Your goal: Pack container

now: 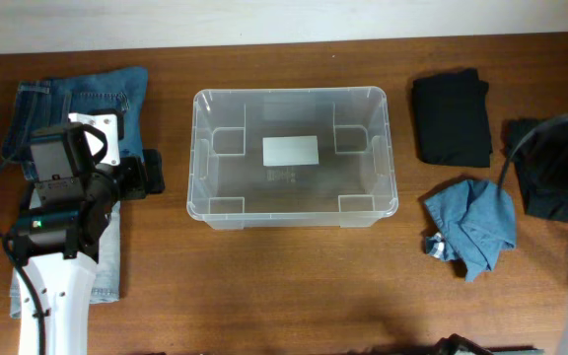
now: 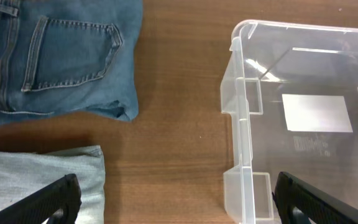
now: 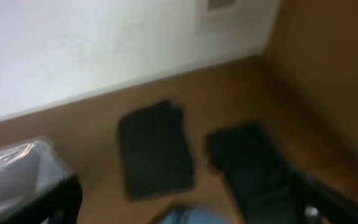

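Clear rectangular plastic container [image 1: 290, 92] at centre frame, folded blue denim jeans [image 1: 72, 99] at upper left.
The left gripper [image 2: 178, 200] stands spread wide beside the container; the right gripper [image 3: 188, 202], blurred, is also spread.

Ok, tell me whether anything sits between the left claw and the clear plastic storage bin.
Nothing visible does. Only bare brown wooden table separates the open left claw from the clear rectangular plastic bin and its near wall; the dark blue folded jeans lie on the claw's other side.

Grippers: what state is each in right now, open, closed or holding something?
Left gripper: open, jaws wide apart, holding nothing.
Right gripper: open, holding nothing, though the view is blurred.
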`<state>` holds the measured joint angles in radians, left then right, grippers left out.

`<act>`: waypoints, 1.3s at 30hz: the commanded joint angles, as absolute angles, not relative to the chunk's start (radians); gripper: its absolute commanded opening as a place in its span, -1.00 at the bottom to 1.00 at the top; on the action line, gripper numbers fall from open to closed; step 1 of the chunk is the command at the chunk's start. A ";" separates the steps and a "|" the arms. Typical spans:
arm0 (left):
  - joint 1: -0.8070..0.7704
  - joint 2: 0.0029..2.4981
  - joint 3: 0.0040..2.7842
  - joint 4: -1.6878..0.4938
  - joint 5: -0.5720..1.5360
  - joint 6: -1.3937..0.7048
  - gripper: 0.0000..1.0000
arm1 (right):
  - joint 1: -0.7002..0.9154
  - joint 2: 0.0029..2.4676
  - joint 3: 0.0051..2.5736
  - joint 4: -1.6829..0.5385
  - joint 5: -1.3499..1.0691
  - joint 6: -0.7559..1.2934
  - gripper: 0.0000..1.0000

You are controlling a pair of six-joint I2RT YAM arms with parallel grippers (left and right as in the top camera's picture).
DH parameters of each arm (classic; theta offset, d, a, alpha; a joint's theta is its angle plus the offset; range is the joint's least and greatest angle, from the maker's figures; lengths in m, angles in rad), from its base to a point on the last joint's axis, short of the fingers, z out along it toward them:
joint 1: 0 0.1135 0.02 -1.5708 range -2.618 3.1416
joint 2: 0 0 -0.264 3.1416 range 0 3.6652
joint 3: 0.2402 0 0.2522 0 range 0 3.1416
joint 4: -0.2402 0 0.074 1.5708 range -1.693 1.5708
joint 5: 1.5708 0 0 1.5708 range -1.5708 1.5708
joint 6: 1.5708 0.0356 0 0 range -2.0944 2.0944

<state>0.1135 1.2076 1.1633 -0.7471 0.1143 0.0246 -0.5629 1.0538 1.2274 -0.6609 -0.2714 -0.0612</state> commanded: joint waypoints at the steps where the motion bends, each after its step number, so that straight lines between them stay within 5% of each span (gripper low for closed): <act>1: 0.116 1.212 1.163 -0.745 0.104 0.015 0.99 | -0.620 1.296 1.421 -0.767 -0.577 -0.067 0.97; 11: 0.116 1.212 1.163 -0.745 0.104 0.015 0.99 | -0.622 1.646 1.522 -0.783 -0.745 -0.068 0.97; 20: 0.116 1.212 1.163 -0.745 0.104 0.015 0.99 | -0.630 1.776 1.521 -1.001 -0.291 -0.080 0.97; 39: 0.116 1.212 1.163 -0.745 0.104 0.015 0.99 | -0.630 1.893 1.390 -1.179 -0.146 -0.051 0.97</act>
<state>0.1135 1.2083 1.1629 -0.7475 0.1112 0.0246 -0.6231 1.8782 1.4437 -1.1919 -0.1806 -0.0402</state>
